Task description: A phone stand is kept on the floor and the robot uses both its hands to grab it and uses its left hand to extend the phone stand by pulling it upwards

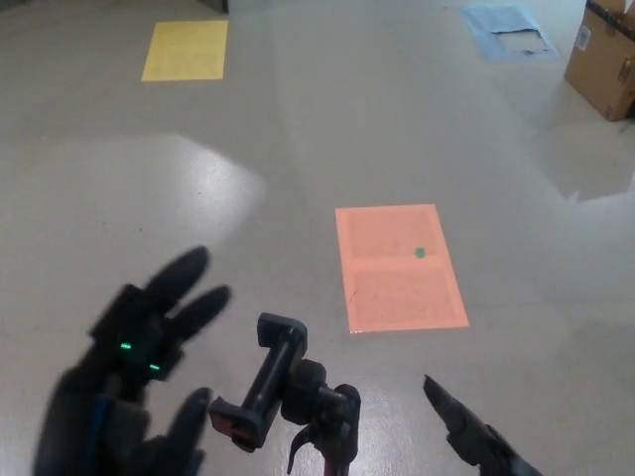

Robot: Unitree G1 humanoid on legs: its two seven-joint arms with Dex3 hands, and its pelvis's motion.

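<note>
The black phone stand (pixel 288 392) rises from the bottom middle of the head view, its clamp head tilted and its pole cut off by the lower edge. My left hand (pixel 134 382) is raised just left of the clamp, fingers spread apart and holding nothing, with green lights on its back. Its thumb tip lies close to the clamp's lower end, not touching that I can see. Of my right hand (pixel 474 436) only a dark pointed finger shows at the lower right, apart from the stand.
An orange sheet (pixel 397 266) with a small green dot lies on the grey floor beyond the stand. A yellow sheet (pixel 185 50) is far back left, a blue sheet (pixel 508 32) far back right, and a cardboard box (pixel 602 61) at the right edge.
</note>
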